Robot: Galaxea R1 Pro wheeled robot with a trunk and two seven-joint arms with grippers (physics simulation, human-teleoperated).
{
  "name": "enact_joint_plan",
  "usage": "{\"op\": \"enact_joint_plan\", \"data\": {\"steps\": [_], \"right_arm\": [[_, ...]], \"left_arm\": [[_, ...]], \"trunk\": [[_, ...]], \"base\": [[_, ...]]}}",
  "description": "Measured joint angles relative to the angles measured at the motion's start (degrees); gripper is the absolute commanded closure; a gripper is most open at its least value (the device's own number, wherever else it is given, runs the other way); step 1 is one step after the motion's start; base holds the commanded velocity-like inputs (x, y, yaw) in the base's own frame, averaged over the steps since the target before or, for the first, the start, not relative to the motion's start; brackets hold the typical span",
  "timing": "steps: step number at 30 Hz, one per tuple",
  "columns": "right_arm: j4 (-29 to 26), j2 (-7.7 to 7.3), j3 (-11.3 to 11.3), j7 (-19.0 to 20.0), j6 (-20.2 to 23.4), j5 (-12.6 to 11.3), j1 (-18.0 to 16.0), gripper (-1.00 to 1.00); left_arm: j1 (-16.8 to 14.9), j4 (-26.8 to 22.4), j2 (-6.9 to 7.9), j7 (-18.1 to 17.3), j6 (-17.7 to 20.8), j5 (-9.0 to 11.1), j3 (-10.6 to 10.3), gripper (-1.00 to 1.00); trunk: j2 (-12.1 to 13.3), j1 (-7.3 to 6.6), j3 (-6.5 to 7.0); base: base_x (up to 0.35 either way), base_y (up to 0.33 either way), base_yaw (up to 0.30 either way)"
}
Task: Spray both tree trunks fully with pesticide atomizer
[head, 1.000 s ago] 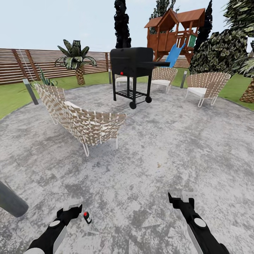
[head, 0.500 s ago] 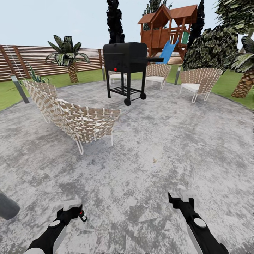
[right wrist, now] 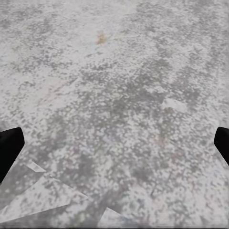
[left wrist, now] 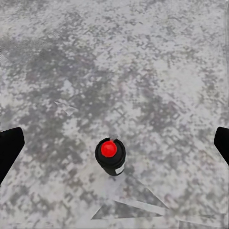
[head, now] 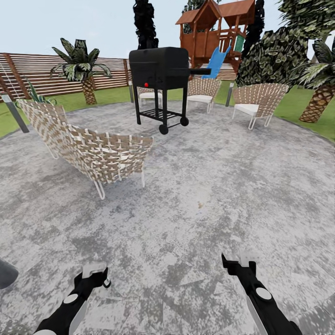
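Observation:
The pesticide atomizer (left wrist: 110,156) stands upright on the mottled grey paving. In the left wrist view it is a small dark bottle with a red top and a whitish patch. My left gripper (head: 97,273) hangs open just above it, its black fingers (left wrist: 9,150) wide apart on either side and not touching it. In the head view the gripper hides nearly all of the bottle. My right gripper (head: 239,263) is open over bare paving, with nothing between its fingers (right wrist: 8,148). The grey-tan tree trunks are in view.
Ahead on the round patio stand a woven lounge chair (head: 100,153), a black grill on wheels (head: 160,77) and more woven chairs (head: 258,100). Beyond are lawn (head: 288,104), a slat fence (head: 46,74), palms (head: 79,70) and a wooden playhouse (head: 214,28).
The whole view has shifted as the robot moved. The atomizer stood in plain sight just right of my left gripper and now sits under it, almost covered in the head view.

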Motion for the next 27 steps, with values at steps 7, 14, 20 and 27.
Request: {"op": "enact_joint_plan", "data": {"steps": [7,14,20,27], "right_arm": [[-0.1,0.0,0.0,0.0,0.0,-0.1,0.0,-1.0],[-0.1,0.0,0.0,0.0,0.0,-0.1,0.0,-1.0],[-0.1,0.0,0.0,0.0,0.0,-0.1,0.0,-1.0],[-0.1,0.0,0.0,0.0,0.0,-0.1,0.0,-1.0]], "left_arm": [[0.1,0.2,0.3,0.0,-1.4,0.0,0.0,-1.0],[0.1,0.2,0.34,0.0,-1.5,0.0,0.0,-1.0],[0.1,0.2,0.35,0.0,-1.5,0.0,0.0,-1.0],[0.0,0.2,0.35,0.0,-1.6,0.0,0.0,-1.0]], "trunk": [[-2.8,1.54,-1.89],[-5.6,3.08,-3.78],[-8.0,4.39,-5.4],[-8.5,4.78,-7.55]], "base": [[0.0,0.0,-0.004],[0.0,0.0,0.0],[0.0,0.0,0.0],[0.0,0.0,0.0]]}}
